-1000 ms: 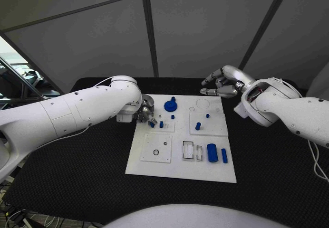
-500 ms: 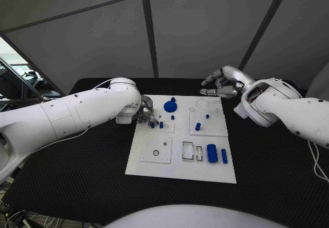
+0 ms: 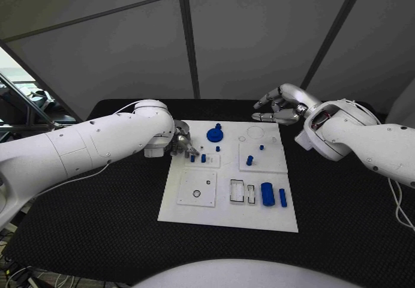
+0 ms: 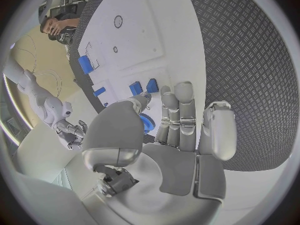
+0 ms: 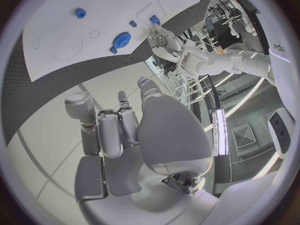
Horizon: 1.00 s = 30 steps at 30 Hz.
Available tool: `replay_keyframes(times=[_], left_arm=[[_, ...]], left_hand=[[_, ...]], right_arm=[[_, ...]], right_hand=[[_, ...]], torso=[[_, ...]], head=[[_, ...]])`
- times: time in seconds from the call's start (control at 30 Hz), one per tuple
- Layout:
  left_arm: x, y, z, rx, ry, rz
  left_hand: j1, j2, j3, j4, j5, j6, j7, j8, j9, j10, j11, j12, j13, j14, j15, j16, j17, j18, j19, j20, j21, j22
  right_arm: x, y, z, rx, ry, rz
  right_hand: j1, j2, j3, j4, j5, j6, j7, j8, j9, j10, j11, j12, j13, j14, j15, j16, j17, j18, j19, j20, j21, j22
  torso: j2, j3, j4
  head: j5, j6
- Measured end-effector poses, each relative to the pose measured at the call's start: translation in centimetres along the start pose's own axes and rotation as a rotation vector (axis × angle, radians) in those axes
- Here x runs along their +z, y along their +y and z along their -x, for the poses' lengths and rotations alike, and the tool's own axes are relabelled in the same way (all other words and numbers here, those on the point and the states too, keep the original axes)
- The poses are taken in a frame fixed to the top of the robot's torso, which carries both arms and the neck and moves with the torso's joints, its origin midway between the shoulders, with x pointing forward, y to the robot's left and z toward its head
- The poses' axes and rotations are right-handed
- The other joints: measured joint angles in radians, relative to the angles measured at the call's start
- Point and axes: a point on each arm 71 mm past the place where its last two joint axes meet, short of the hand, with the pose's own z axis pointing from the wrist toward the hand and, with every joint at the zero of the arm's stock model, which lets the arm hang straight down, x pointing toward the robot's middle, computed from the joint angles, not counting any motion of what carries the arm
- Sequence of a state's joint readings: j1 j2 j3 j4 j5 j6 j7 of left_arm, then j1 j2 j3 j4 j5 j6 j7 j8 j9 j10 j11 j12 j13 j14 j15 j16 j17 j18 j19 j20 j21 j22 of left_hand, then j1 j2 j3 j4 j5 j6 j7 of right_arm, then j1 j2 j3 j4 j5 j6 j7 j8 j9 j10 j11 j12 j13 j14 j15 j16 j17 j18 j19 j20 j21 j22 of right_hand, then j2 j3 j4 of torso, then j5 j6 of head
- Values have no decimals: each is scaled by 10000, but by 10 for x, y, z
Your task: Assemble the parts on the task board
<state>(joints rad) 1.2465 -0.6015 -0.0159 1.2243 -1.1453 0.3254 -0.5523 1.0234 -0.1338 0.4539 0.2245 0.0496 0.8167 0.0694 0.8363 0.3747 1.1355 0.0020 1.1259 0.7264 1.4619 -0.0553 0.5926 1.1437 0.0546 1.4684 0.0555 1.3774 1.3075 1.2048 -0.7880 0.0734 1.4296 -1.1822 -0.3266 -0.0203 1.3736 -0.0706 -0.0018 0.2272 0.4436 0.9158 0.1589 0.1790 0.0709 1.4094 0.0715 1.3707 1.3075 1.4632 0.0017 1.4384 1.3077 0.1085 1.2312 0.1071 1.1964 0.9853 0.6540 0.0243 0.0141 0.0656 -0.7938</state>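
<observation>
The white task board (image 3: pixel 225 213) lies in the middle of the black table. My left hand (image 3: pixel 182 145) hovers low over its left far part and holds nothing; a small blue part (image 4: pixel 147 122) stands in the board by its thumb. Right beside it a blue peg (image 3: pixel 203 158) stands in the board. A round blue gear-like part (image 3: pixel 215 134) sits at the far edge, also seen as the gear-like part (image 5: pixel 121 39) from the right wrist. My right hand (image 3: pixel 278 105) hangs above the table behind the board's far right corner, fingers loosely bent and holding nothing.
More blue parts are on the board: a peg (image 3: pixel 250 159) in the right far plate, a thick cylinder (image 3: pixel 268 193) and a slim bar (image 3: pixel 283 197) at the near right. Black mat (image 3: pixel 104 210) surrounds the board on all sides.
My left arm has shifted slightly while its hand stays over the same spot by the blue part. The right hand has not moved.
</observation>
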Motion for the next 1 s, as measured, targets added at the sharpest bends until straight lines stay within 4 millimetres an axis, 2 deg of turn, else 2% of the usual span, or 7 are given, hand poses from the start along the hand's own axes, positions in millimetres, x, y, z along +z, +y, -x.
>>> replay_keyframes(times=[0.47,0.5,0.53,0.63,0.67,0.87,1.0], left_arm=[[-10,13,17,-1499,-1060,-419],[-11,15,19,-1683,-1184,-494],[-12,16,20,-1851,-1301,-579],[-17,20,23,-2364,-1728,-1016],[-19,20,24,-2481,-1855,-1177],[-25,8,19,-2948,-2661,-2653],[-24,-2,10,-2890,-3120,-3598]], left_hand=[[1,154,-862,388,0,-331,213,-341,-40,-1011,158,-886,-1265,-199,120,-684,-283,3,-374,24,-1940,-14],[78,231,-934,397,0,-486,266,-431,-80,-1244,233,-1073,-1441,-333,179,-982,-403,100,-645,74,-2656,-254],[180,321,-975,359,0,-656,363,-550,-138,-1482,315,-1258,-1568,-462,243,-1271,-520,731,-1002,138,-3563,-739],[957,326,-977,57,0,-1267,654,-1050,-419,-2302,573,-1991,-2001,-269,424,-494,-217,903,-2495,285,-7138,-2865],[1182,307,-964,-40,0,-1357,746,-1194,-523,-2473,644,-2208,-2149,-533,496,-1005,-469,1568,-2757,352,-7768,-3267],[3059,-92,-414,-1101,0,-1559,948,-1982,-1165,-3208,919,-3602,-3182,-2063,755,-1891,-1182,1001,-3438,612,-9305,-4394],[3552,-416,-192,-1497,44,-1225,1017,-2661,-1785,-3033,1058,-4688,-4181,-2540,852,-1937,-1808,1018,-3505,679,-9801,-4853]], right_arm=[[0,-1,1,-11,-14,-27],[0,-1,1,-12,-16,-30],[0,-2,1,-13,-17,-33],[-1,-2,1,-19,-23,-46],[-1,-2,1,-20,-24,-49],[-1,-3,1,-22,-26,-57],[-1,-3,1,-24,-29,-64]], right_hand=[[0,0,0,0,0,0,0,0,0,0,0,0,0,0,0,0,-1,-1,0,0,0,0],[0,0,0,0,0,0,0,0,0,0,0,0,0,0,0,0,-1,0,0,0,0,0],[0,0,0,0,0,0,0,0,0,0,0,0,0,0,0,0,-1,-1,0,0,0,0],[0,0,0,0,0,0,0,0,1,0,0,0,0,0,0,0,-2,-1,0,0,0,0],[0,0,0,0,0,1,0,0,1,0,0,0,0,0,0,0,-2,0,0,0,0,0],[0,0,0,0,0,0,0,0,1,0,0,0,0,0,0,0,-2,-1,0,0,0,1],[0,0,0,0,0,0,0,0,1,0,0,0,0,0,0,0,-2,0,0,0,0,1]], torso=[[0,5,0],[0,6,0],[0,7,0],[0,11,0],[0,11,0],[0,11,1],[0,7,2]], head=[[-40,53],[-44,59],[-47,61],[-65,81],[-78,90],[-95,130],[-124,165]])
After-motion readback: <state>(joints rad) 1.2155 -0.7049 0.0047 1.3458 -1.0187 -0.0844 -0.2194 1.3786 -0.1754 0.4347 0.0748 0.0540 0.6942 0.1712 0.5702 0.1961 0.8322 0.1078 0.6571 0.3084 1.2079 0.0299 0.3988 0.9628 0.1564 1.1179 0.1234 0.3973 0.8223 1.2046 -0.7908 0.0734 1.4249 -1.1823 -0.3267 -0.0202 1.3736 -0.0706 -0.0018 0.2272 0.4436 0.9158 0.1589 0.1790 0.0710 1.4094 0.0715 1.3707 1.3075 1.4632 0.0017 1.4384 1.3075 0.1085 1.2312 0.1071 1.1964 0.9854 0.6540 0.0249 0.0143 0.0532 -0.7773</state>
